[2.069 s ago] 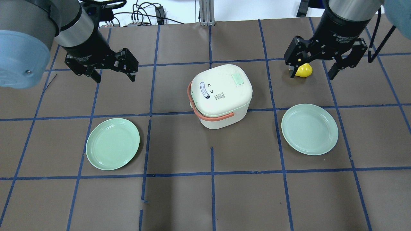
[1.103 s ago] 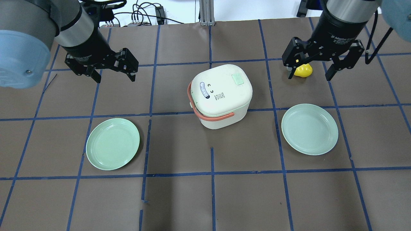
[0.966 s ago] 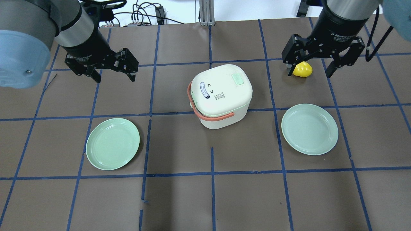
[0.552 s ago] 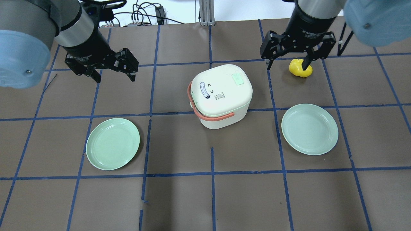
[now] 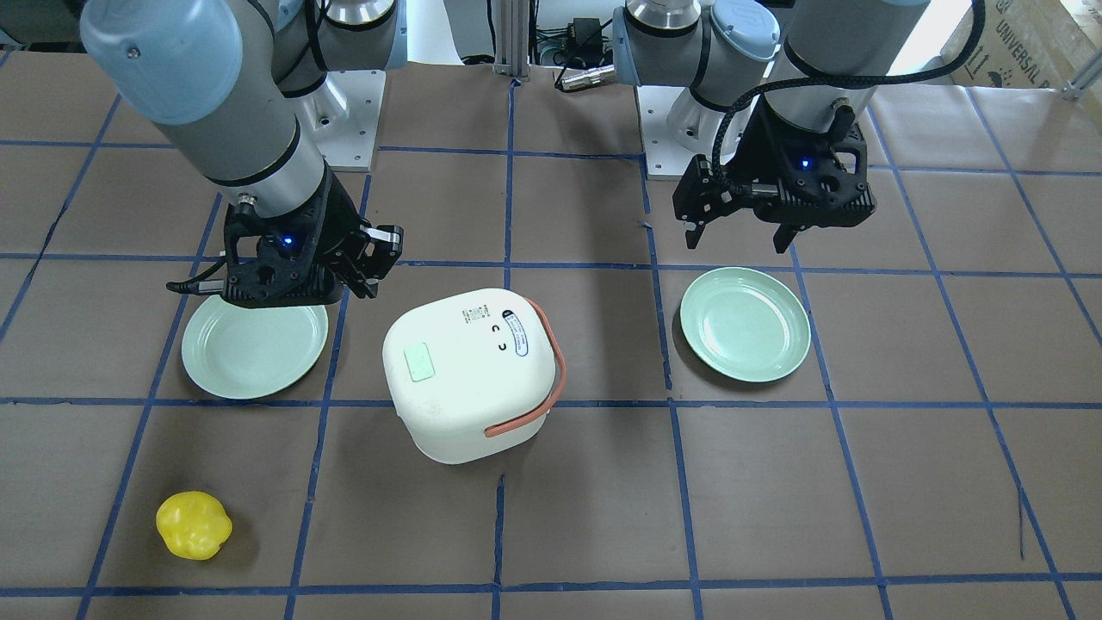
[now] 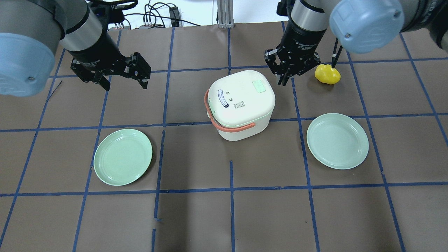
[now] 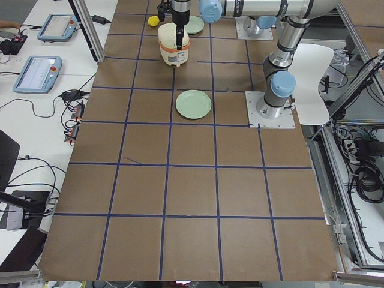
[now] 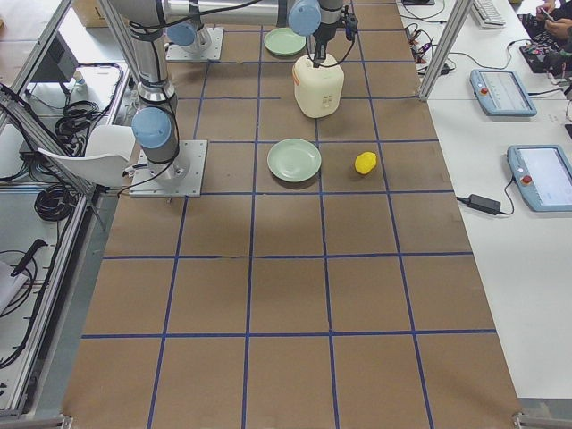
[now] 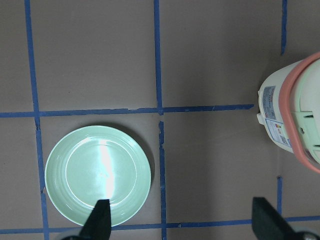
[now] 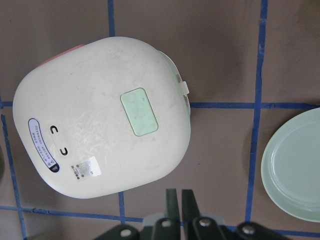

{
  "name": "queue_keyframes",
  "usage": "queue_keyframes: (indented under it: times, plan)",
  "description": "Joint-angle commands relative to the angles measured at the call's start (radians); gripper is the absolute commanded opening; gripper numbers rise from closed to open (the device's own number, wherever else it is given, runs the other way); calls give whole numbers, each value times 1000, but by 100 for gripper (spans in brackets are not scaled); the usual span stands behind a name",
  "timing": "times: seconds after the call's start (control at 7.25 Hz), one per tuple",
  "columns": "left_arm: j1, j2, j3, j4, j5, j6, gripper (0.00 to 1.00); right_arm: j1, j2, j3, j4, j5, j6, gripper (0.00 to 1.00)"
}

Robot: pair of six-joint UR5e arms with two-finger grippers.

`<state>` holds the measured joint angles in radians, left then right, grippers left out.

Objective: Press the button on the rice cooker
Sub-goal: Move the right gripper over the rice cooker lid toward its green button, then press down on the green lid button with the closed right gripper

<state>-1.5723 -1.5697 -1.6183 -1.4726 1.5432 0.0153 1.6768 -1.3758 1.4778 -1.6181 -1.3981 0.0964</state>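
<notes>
The white rice cooker [image 6: 241, 101] with a salmon handle stands mid-table. Its pale green button [image 6: 259, 86] sits on the lid and also shows in the right wrist view [image 10: 140, 111]. My right gripper [image 6: 282, 81] is shut and empty. It hangs just off the cooker's far right corner, a little beside the button, not touching it. In the right wrist view its fingers [image 10: 172, 200] lie close together below the lid. My left gripper [image 6: 124, 84] is open and empty, far to the cooker's left.
Two green plates lie near the front, one on the left [image 6: 123, 156] and one on the right [image 6: 337, 141]. A yellow toy fruit [image 6: 327, 74] lies just right of my right gripper. Cables run along the table's far edge.
My right gripper moved left from above the yellow fruit to the cooker's far right corner, and its fingers closed. The left arm has not moved.
</notes>
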Motion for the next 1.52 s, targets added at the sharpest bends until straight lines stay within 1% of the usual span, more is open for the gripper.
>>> queue_keyframes:
  times: [0.0,0.14,0.41,0.55,0.69,1.38]
  plan:
    - [0,-1,0,0,0,0,100,14,44,1,-60,14,-3,11]
    - [0,0,0,0,0,0,100,15,69,1,-98,14,-3,11]
    - [0,0,0,0,0,0,100,20,86,1,-103,16,-7,11]
    - [0,-1,0,0,0,0,100,20,98,1,-120,25,-4,12]
    - [0,0,0,0,0,0,100,20,113,2,-153,59,2,12]
    - [0,0,0,0,0,0,100,20,142,5,-190,62,-1,13]
